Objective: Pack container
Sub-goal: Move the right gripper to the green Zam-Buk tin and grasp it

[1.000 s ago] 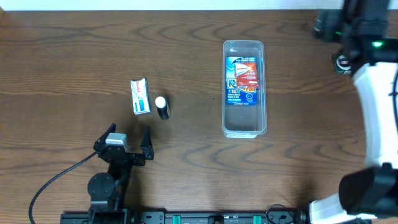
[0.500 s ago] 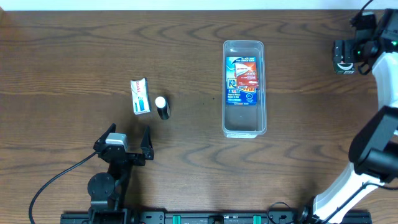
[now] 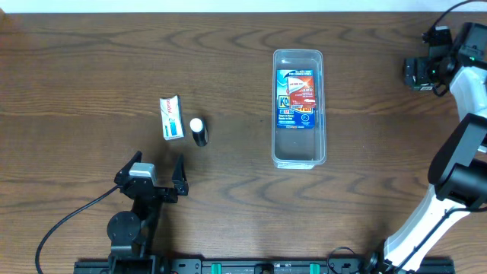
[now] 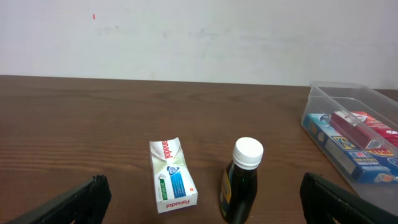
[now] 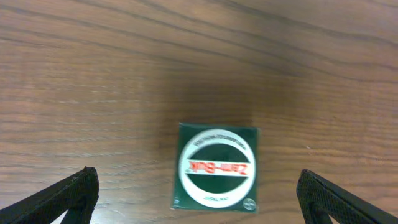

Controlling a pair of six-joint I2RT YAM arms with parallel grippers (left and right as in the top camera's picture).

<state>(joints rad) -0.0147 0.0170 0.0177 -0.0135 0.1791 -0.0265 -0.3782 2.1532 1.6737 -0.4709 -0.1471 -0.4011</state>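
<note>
The container (image 3: 298, 156), a clear long bin, lies at centre right with a blue box (image 3: 297, 97) and a red pack inside; it also shows in the left wrist view (image 4: 328, 94). A white Panadol box (image 3: 171, 117) (image 4: 171, 175) and a dark bottle with a white cap (image 3: 198, 131) (image 4: 243, 180) stand left of it. My left gripper (image 3: 158, 162) (image 4: 205, 205) is open and empty, short of both. My right gripper (image 3: 418, 73) (image 5: 199, 199) is open above a small green box with a white round label (image 5: 216, 167), its fingers wide on either side.
The brown wooden table (image 3: 228, 46) ends at a white wall at the back (image 4: 199, 37). The right arm's white links (image 3: 464, 129) run down the right edge. A black cable (image 3: 68, 217) trails from the left arm at the front.
The right arm has swung at the far right and its gripper now hovers over the green box. The left arm and the other objects have not moved.
</note>
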